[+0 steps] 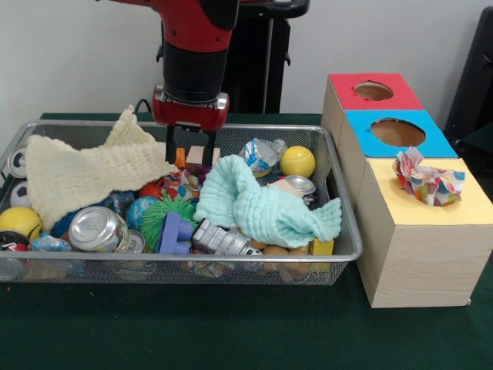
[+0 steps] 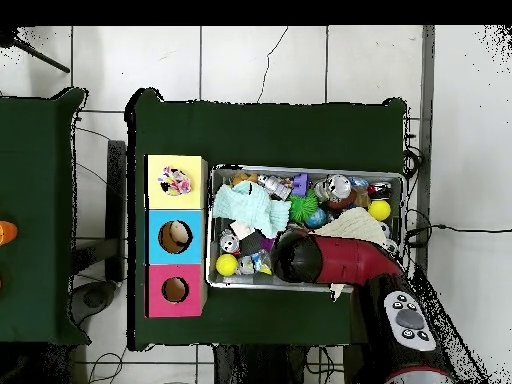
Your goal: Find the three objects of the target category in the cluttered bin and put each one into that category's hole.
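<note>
Can [image 1: 98,229]: front of bin [image 1: 347,254], at 7 o'clock; light, slick, dents easily; take across its sides.
Mint cloth [image 1: 262,208]: right of centre, soft, hiding things beneath.
Gripper [image 1: 189,148]: at 12 o'clock, fingers apart, empty, tips among clutter beside cream cloth [image 1: 85,173].
Yellow hole [image 1: 427,185]: plugged with crumpled paper, probably.
Target category: unclear.

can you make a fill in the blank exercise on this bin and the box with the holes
1. The crumpled patterned paper ball sits on the ____ section of the wooden sorting box.
2. The pale ____ muslin cloth lies in the wire mesh bin.
3. The box's middle hole has a ____ surround.
4. The gripper hangs over the ____.

Missing words: yellow; green; blue; bin
</note>
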